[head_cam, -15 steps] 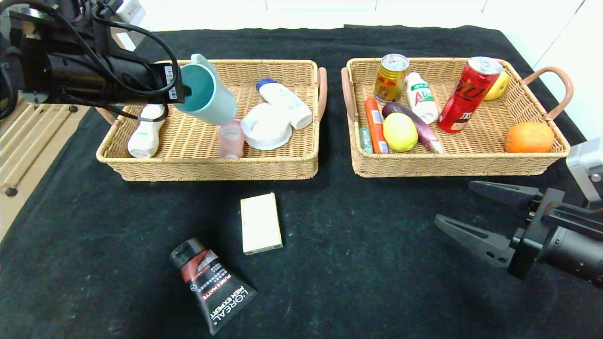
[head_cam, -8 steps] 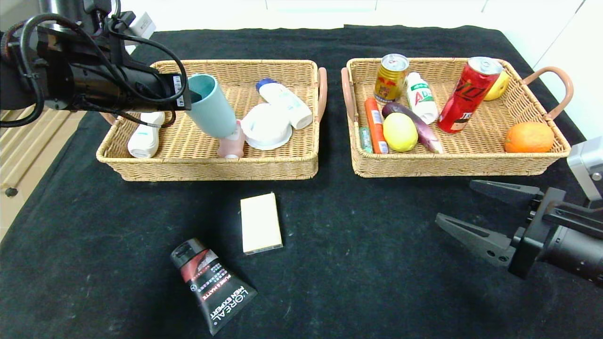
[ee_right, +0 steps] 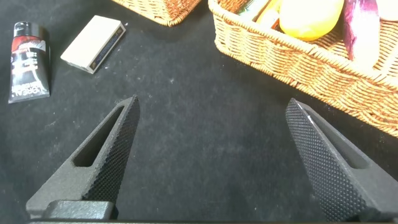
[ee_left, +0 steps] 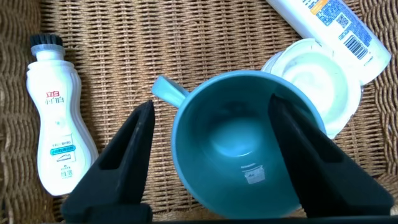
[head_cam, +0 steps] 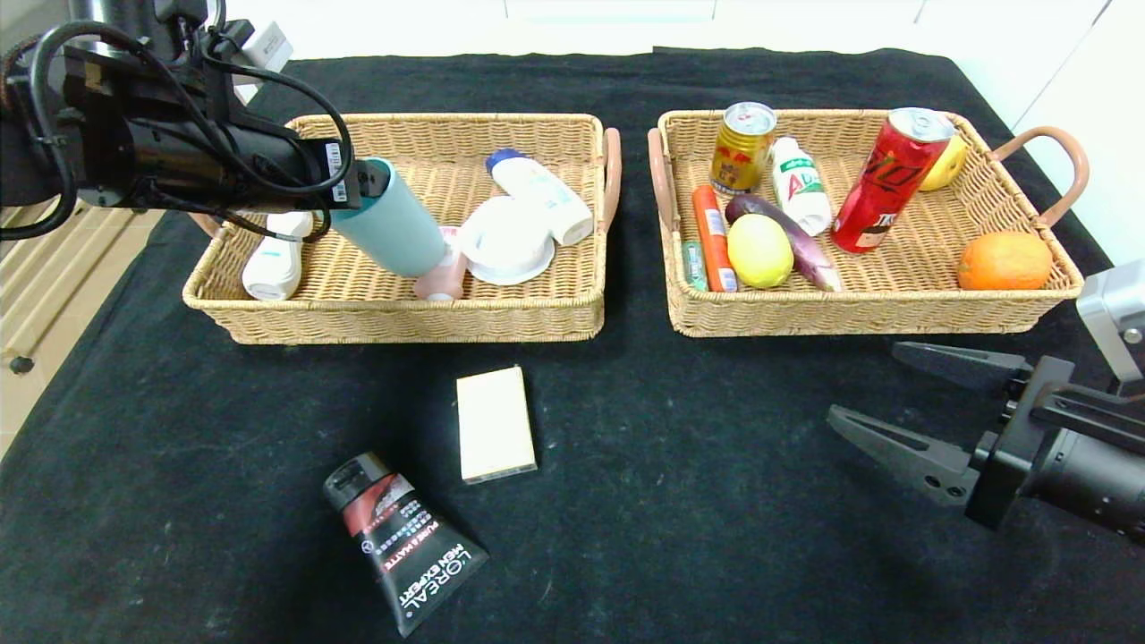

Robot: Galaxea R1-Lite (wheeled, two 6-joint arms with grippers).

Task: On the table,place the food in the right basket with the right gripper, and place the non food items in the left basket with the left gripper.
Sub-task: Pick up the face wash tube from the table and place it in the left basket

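My left gripper (head_cam: 367, 179) is over the left basket (head_cam: 402, 317) with its jaws apart around the mouth of a teal cup (head_cam: 394, 233). The cup lies tilted in the basket against a pink bottle (head_cam: 440, 282). In the left wrist view the left gripper (ee_left: 211, 106) has one finger (ee_left: 124, 162) clear of the cup (ee_left: 242, 155), with wicker showing between; the other finger overlaps the rim. A cream box (head_cam: 495, 423) and a black L'Oreal tube (head_cam: 407, 541) lie on the black cloth. My right gripper (head_cam: 863, 385) hovers open and empty at the front right, and also shows in its own view (ee_right: 211, 106).
The left basket also holds a white bottle (head_cam: 275, 255), a white dish (head_cam: 505, 241) and a lotion bottle (head_cam: 541, 192). The right basket (head_cam: 859, 313) holds cans, a lemon (head_cam: 760, 250), an orange (head_cam: 1004, 259), a sausage and an eggplant. The box (ee_right: 93, 43) and tube (ee_right: 28, 62) show in the right wrist view.
My left gripper has lowered the teal cup into the left basket and tipped it flatter, onto the pink bottle. The right arm has not moved.
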